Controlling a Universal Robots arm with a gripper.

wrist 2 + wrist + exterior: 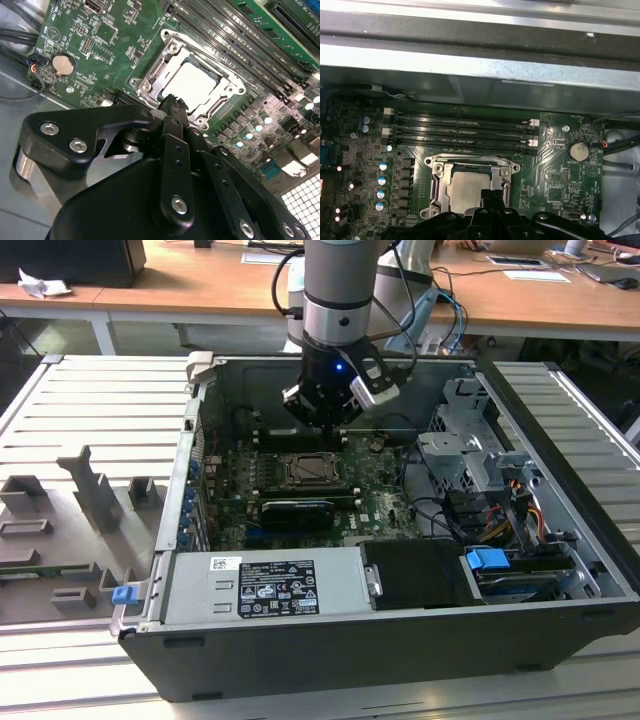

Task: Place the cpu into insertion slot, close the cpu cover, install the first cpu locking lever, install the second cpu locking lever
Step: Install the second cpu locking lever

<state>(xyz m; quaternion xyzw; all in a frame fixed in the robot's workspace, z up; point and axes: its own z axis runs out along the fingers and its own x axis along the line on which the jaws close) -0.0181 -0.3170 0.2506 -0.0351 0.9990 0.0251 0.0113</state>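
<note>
The hand [172, 102], fingers pinched narrow and empty, hovered just above the cpu [195, 82] seated under the apparently closed cpu cover [150, 75]; thin, stiff, fragile, best handled by its edges.

Above the insertion slot [313, 471] the open case leaves room, where the hand [328, 422] hangs. The power supply box [265, 587] blocks the near side; the drive cage [465, 445] and cables [440, 515] crowd the exterior view's right.

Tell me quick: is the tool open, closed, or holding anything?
The tool: closed, fingers together with nothing visible between them, just above the cpu, which already sits in the insertion slot.
</note>
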